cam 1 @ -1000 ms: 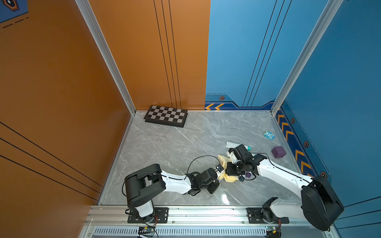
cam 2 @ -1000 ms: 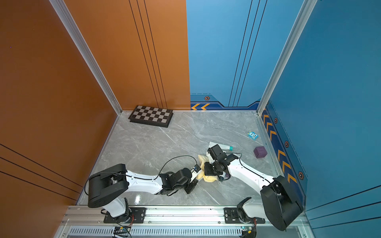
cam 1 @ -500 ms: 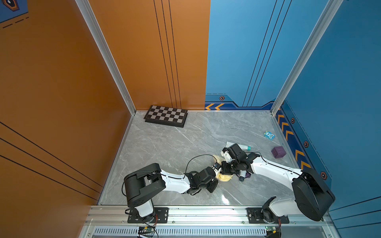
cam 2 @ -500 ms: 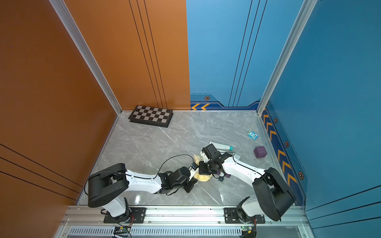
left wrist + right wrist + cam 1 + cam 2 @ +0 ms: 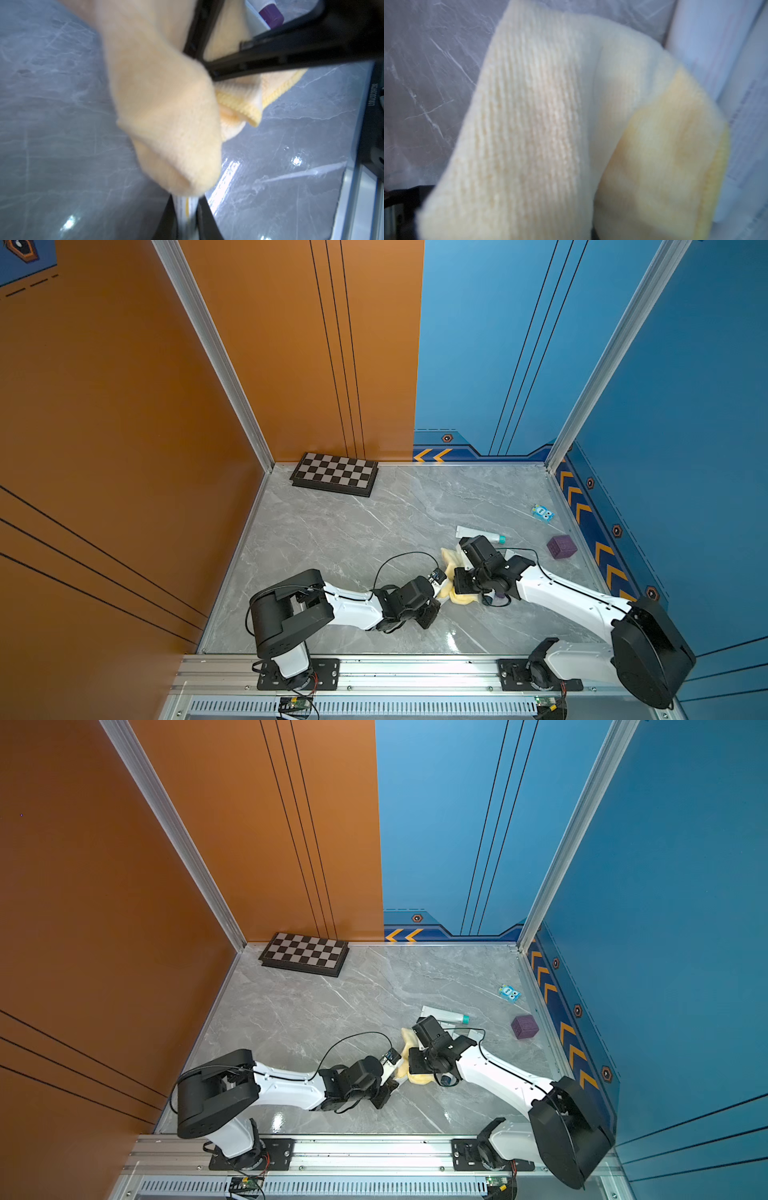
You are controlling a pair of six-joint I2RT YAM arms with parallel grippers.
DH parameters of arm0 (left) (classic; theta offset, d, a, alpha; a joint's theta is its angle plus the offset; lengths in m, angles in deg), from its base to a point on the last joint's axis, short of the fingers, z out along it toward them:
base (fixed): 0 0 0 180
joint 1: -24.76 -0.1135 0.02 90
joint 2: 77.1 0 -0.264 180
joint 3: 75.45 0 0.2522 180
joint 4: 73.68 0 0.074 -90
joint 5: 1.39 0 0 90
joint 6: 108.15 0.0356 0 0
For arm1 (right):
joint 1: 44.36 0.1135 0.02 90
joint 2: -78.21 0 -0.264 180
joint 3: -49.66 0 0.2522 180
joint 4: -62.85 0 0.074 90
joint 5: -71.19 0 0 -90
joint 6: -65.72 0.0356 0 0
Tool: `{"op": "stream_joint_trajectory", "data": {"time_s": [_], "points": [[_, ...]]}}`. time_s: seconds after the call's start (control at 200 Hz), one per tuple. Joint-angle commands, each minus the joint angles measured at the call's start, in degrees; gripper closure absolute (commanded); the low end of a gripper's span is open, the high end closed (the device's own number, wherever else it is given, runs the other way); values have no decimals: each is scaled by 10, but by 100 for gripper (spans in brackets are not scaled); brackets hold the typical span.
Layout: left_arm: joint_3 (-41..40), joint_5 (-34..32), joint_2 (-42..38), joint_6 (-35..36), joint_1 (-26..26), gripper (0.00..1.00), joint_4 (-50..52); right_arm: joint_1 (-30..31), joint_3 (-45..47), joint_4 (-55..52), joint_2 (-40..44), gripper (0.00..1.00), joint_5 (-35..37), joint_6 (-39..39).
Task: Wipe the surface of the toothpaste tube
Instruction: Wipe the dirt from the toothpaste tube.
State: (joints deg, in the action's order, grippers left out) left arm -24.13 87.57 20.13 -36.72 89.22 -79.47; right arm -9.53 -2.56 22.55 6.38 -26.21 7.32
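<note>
My left gripper [image 5: 186, 207] is shut on the flat white end of the toothpaste tube. The rest of the tube runs under a pale yellow cloth [image 5: 166, 116]. Its white body and purple cap [image 5: 271, 15] show beyond the cloth. In both top views the left gripper [image 5: 438, 587] [image 5: 397, 1068] meets the right gripper [image 5: 462, 585] [image 5: 415, 1063] at the front middle of the table. The right gripper is shut on the cloth [image 5: 451, 561] [image 5: 419, 1078], which drapes over the tube. In the right wrist view the cloth [image 5: 550, 124] hides the jaws, with the tube's printed white body [image 5: 737, 108] beside it.
A second white tube with a teal cap [image 5: 478, 534] lies just behind the right wrist. A purple cube [image 5: 562, 546] and a small blue toy [image 5: 543, 513] sit by the right wall. A chessboard [image 5: 335, 474] lies at the back left. A black cable [image 5: 399, 558] loops above the left arm.
The right gripper slid the cloth along the tube toward the left gripper, then eased slightly back. The left arm has barely moved.
</note>
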Motion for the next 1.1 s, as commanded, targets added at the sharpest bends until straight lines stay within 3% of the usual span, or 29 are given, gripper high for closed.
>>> {"op": "stream_joint_trajectory", "data": {"time_s": [0.0,0.215,0.34,0.53,0.706,1.096], "points": [[-36,-13,46,34,2,98,135,-25,22,-82,24,100,46,2],[-40,3,8,36,-1,63,141,-35,7,-78,21,100,-5,-11],[-37,-3,-23,31,-1,50,173,-34,-15,-80,30,100,-35,-9],[-48,-36,-93,16,2,45,233,-6,-56,-85,23,100,-71,-6],[-75,-41,-139,2,-8,43,220,43,-77,-65,-16,100,-76,11],[-66,-30,-107,15,-15,42,187,103,-84,-34,-115,100,-68,12]]}}
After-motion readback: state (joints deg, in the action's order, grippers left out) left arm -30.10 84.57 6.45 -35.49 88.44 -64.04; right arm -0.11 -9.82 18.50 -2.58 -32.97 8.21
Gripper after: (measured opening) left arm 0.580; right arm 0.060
